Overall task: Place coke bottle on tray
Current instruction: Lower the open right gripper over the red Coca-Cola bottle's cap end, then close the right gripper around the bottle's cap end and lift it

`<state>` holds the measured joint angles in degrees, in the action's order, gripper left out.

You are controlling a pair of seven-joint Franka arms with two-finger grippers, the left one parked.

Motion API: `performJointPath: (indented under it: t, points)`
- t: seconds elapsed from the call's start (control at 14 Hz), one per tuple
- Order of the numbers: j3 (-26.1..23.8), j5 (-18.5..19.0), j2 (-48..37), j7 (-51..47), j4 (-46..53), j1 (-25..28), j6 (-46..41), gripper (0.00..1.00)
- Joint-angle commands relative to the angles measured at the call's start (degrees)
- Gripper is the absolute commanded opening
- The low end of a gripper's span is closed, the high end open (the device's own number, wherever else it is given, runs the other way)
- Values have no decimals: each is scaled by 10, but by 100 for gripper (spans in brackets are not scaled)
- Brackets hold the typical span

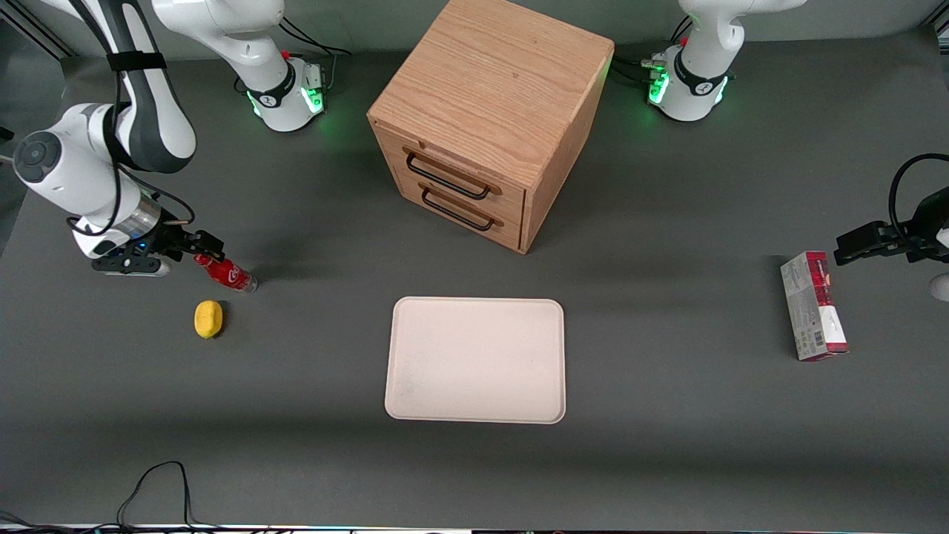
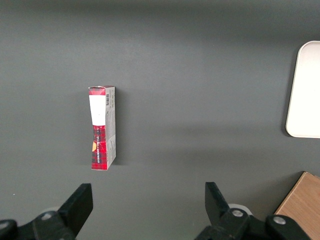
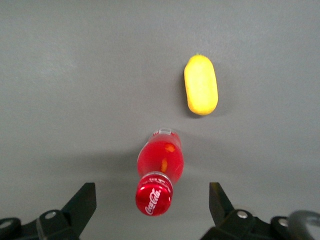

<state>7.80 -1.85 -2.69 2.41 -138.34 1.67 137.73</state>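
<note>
Hovering spread above the coke bottle (image 3: 159,176) on the grey table (image 1: 296,445), the claw (image 3: 152,210).

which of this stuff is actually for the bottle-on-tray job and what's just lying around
For the job: coke bottle, tray, gripper open, above the bottle's cap end.
Lying about: lemon, drawer cabinet, red-and-grey carton.

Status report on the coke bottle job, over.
Gripper open, above the coke bottle, not closed on it. Bottle on table beside lemon. Tray bare, path unobstructed.
</note>
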Motion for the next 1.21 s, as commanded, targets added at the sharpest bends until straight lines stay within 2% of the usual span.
performJointPath:
  t: [0.0, 0.07, 0.14, 0.29, 0.43, 0.93, 1.14]
  points:
    - [-2, -10, 1, 2, -16, -2, 25, 100]
    - [-2, -10, 4, 4, -16, -2, 25, 98]
    - [-2, -10, 4, 4, -16, -2, 25, 80]
    - [-2, -11, 7, 4, -15, -2, 26, 37]
    - [-2, -11, 8, 4, -13, -2, 26, 0]
    - [-3, -10, 9, 6, -4, -2, 21, 0]
    - [-6, -11, 5, -1, 40, -3, -25, 0]
